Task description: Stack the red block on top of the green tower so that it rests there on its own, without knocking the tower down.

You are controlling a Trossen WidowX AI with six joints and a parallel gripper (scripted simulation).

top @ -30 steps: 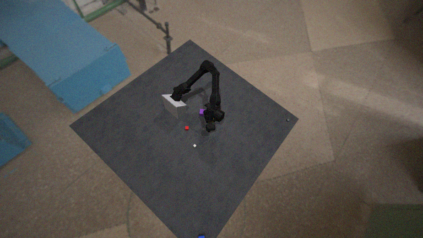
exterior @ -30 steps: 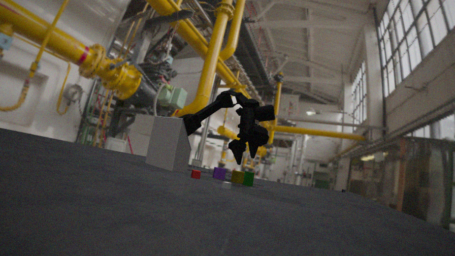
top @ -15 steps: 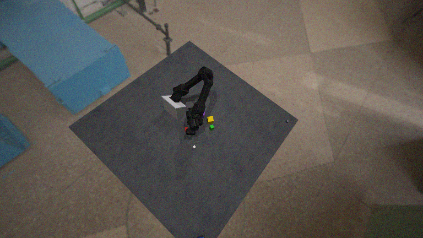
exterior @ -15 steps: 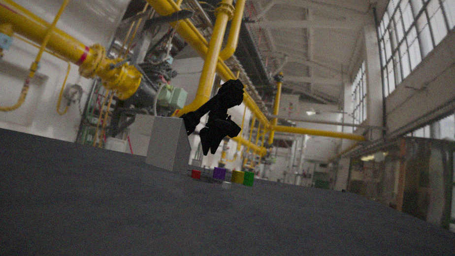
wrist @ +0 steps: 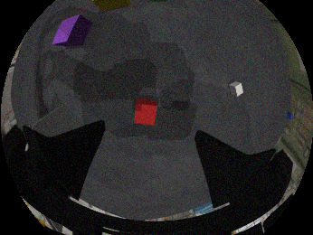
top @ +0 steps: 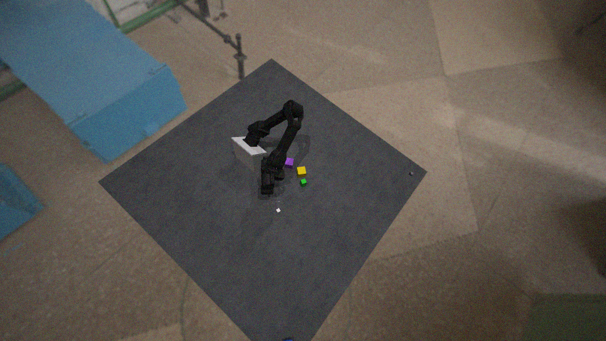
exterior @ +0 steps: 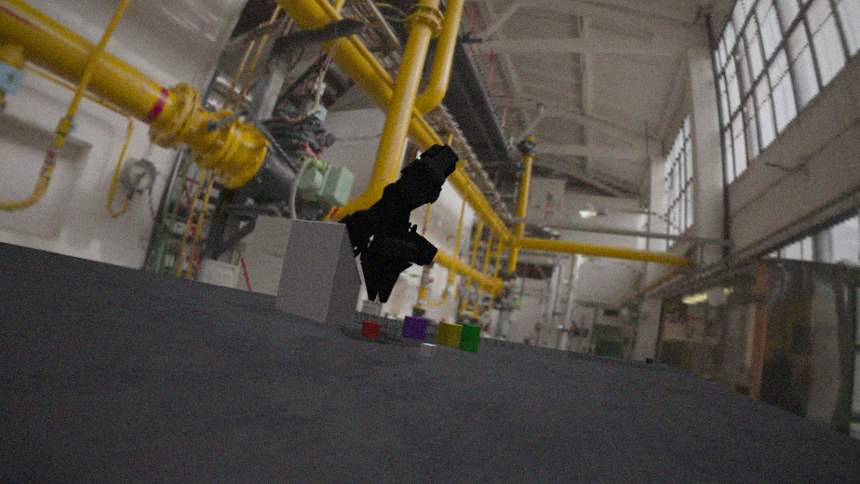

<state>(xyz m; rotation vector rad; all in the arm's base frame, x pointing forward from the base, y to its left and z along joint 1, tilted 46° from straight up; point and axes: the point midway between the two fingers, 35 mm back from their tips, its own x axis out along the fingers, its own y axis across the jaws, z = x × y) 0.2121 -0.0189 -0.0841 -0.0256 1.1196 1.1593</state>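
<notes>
The red block (wrist: 146, 112) lies on the dark tabletop (top: 237, 254), alone and flat, with nothing touching it. In the wrist view it sits in the middle, between the two dark fingers of the tool (exterior: 378, 296), but lower than them. In the exterior view the tool hangs above the red block and does not reach it. The tool's fingers stand wide apart and hold nothing.

The green tower (exterior: 469, 337) stands on the tabletop to the right in the exterior view, well apart from the red block. It looks about two blocks high. The yellow block (exterior: 449, 333) is just beside it; I cannot tell if they touch. The purple block (exterior: 413, 327) stands between the yellow block and the red one, apart from both. A small white cube (top: 278, 210) lies nearer to the camera in the exterior view.

The arm (top: 282, 135) bends over from a grey base box (exterior: 315, 271), near the red block.
</notes>
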